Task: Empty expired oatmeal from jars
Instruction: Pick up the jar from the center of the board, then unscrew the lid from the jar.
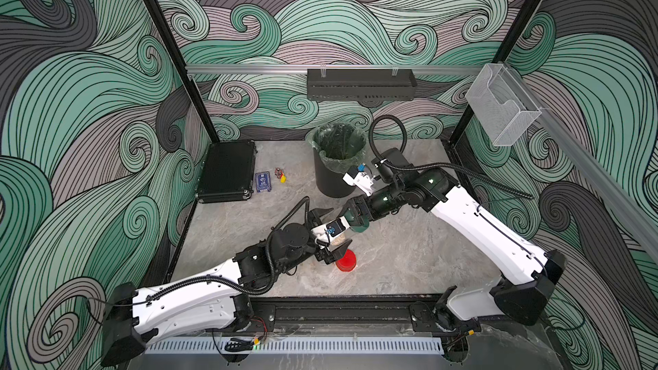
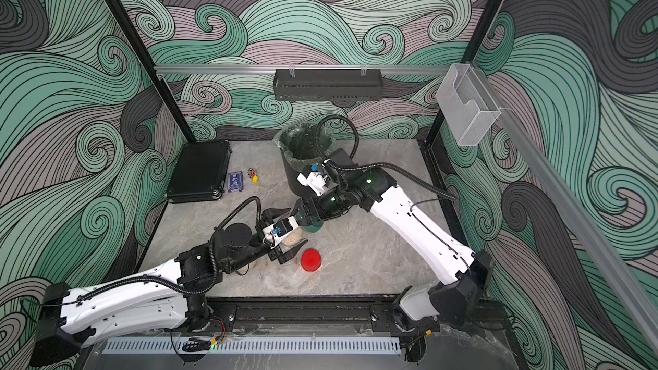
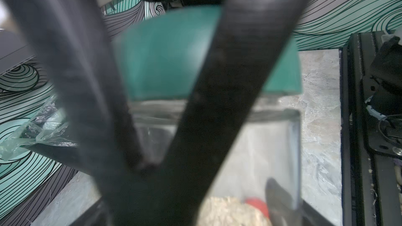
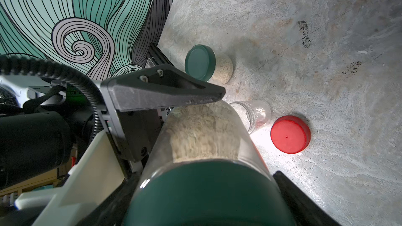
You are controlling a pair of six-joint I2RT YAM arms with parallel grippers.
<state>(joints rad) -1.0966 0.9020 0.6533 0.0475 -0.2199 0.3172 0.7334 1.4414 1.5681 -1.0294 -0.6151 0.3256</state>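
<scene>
Right claw (image 2: 309, 224): clamped on green lid (image 4: 208, 192) of jar (image 4: 204, 127)
Left claw (image 2: 287, 231): astride same jar, grip unclear
Nearby: red lid (image 4: 290, 134), empty jar (image 4: 254, 114), bin (image 1: 333, 179)
Blue box (image 1: 263, 182) writing: unreadable

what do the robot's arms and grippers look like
The left arm and right arm have white shells, black joints and ribbed black cable hoses alongside. Small green lights glow on the right arm's dark wrist section. The left gripper and right gripper have dark, flat, tapered fingers; behind each sits a white camera mount with a blue connector.
</scene>
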